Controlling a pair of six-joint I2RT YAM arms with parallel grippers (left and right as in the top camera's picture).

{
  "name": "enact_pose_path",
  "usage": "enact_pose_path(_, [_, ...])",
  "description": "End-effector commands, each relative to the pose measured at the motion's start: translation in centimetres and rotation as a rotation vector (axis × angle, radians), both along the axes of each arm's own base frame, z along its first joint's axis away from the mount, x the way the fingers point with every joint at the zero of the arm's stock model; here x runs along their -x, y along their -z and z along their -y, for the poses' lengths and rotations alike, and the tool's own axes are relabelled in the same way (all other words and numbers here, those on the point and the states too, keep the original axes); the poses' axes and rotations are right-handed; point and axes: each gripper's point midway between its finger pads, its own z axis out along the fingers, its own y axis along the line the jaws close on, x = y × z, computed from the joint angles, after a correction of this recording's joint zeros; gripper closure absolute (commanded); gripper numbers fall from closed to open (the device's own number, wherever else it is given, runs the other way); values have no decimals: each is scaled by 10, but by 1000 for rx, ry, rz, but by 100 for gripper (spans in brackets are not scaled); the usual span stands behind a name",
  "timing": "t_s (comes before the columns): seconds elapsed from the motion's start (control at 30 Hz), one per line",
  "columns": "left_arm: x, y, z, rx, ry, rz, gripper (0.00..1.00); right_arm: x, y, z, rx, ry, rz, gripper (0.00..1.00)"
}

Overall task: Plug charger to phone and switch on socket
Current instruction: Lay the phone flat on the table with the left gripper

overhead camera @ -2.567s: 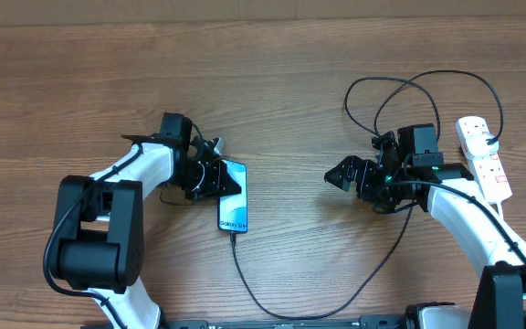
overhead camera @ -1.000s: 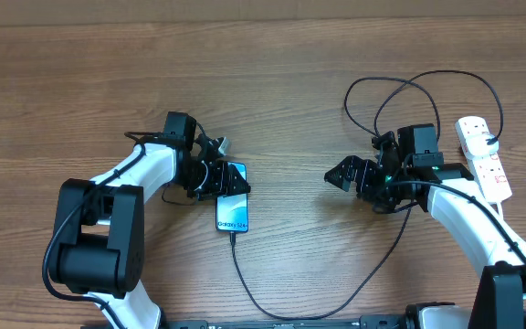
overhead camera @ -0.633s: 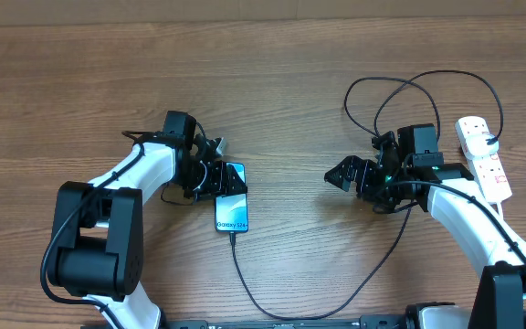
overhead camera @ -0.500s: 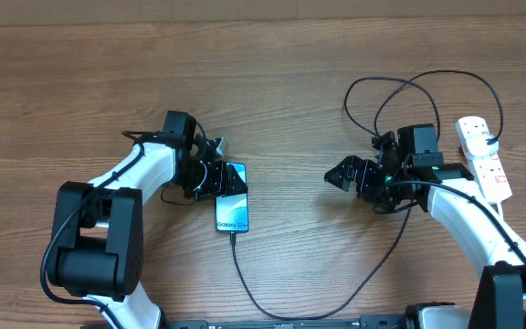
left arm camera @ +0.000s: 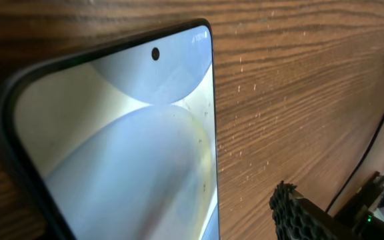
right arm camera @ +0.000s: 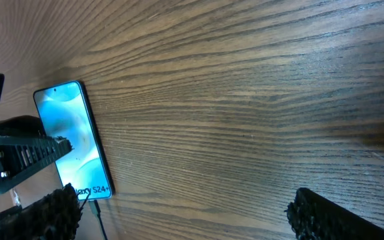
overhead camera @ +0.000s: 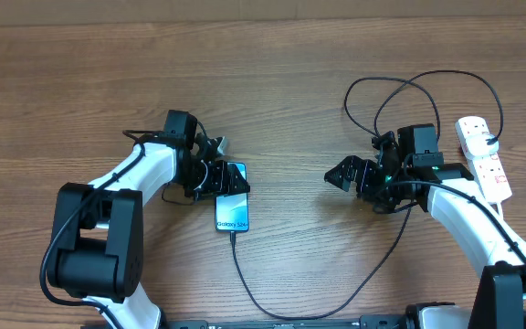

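Phone: about where it was earlier. Left gripper: at its top end, grip unclear. Right gripper: spread wide, empty.

Glossy-screened phone on matt grained wood table; rough textured black fingers; smooth white plastic socket

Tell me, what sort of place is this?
Probably a robotics lab or test bench: a left arm and right arm reach over a wood-grain table holding only a phone, charger cable and power strip.
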Motion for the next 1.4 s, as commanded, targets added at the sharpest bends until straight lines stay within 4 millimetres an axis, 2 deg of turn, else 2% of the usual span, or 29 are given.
enact_pose_path(0.0, [13,48,-45,-272,0,-41,35,-8,-8,1,6,-3,35,0])
enact_pose_path(0.3, [0,44,-46,-284,-5,-2,35,-8,-8,1,6,-3,35,0])
enact_pose_path(0.73, [7,46,-53,-327,-2,-33,35,-8,-8,1,6,-3,35,0])
enact_pose_path(0.93, [5,41,-53,-328,-1,-38,27,-8,-8,1,6,-3,35,0])
enact_pose_path(1.1, [-15,20,-54,-347,-5,-18,16,-8,-8,1,6,-3,35,0])
enact_pose_path(1.37, [-67,-44,-46,-330,-24,92,8,-8,-8,1,6,-3,35,0])
